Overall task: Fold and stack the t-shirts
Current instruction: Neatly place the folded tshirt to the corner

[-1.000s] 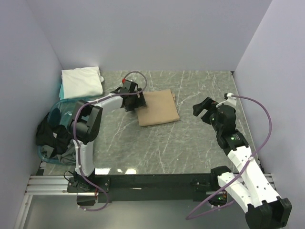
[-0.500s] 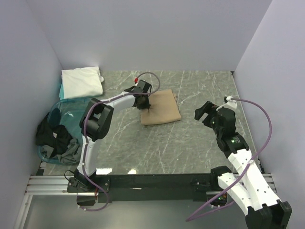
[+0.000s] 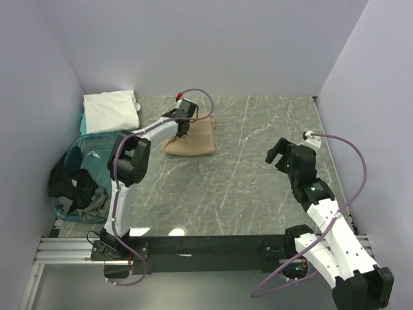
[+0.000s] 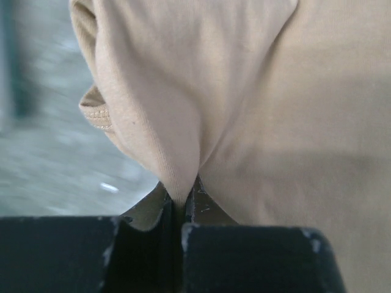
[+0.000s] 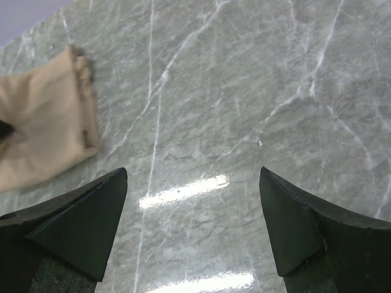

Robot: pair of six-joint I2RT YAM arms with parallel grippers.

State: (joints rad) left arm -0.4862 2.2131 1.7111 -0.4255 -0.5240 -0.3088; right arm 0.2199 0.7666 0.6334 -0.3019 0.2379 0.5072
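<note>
A folded tan t-shirt (image 3: 192, 138) lies at the back middle of the marble table; it also shows in the left wrist view (image 4: 256, 104) and the right wrist view (image 5: 43, 134). My left gripper (image 3: 184, 123) is shut on a pinched fold of its cloth (image 4: 181, 198), at the shirt's back left edge. A folded white t-shirt (image 3: 111, 111) rests in the back left corner on something teal. My right gripper (image 5: 194, 223) hangs open over bare table at the right, well clear of the tan shirt, with nothing between its fingers (image 5: 91, 220).
A clear basket (image 3: 77, 177) of dark and grey clothes sits off the table's left side. Walls close in the back and both sides. The black rail (image 3: 206, 245) with the arm bases runs along the near edge.
My left gripper closed on the tan t-shirt and dragged it left and toward the back, bunching it. The right arm has barely moved.
</note>
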